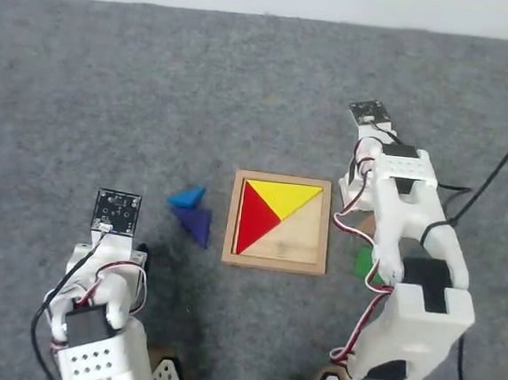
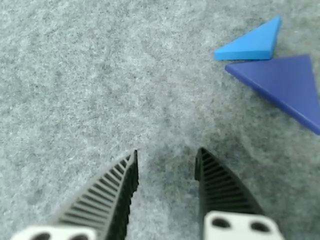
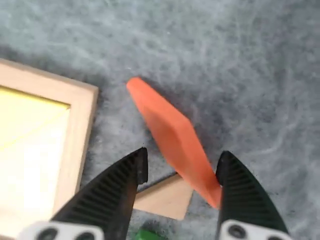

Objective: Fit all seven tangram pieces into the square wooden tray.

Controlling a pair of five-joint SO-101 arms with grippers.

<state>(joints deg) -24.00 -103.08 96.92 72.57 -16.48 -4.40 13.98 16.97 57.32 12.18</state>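
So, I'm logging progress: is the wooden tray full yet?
Not full. The wooden tray holds just a yellow triangle and a red triangle; the rest of its floor is bare wood.

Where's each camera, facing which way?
High: fixed above the table, looking down at the tray; both arms show.
Left wrist: on the left arm, facing down at the dark-blue triangle; open jaws show.
Right wrist: on the right arm, facing down at an orange piece; open jaws show.
Shared: high and right wrist both show the tray's rim.
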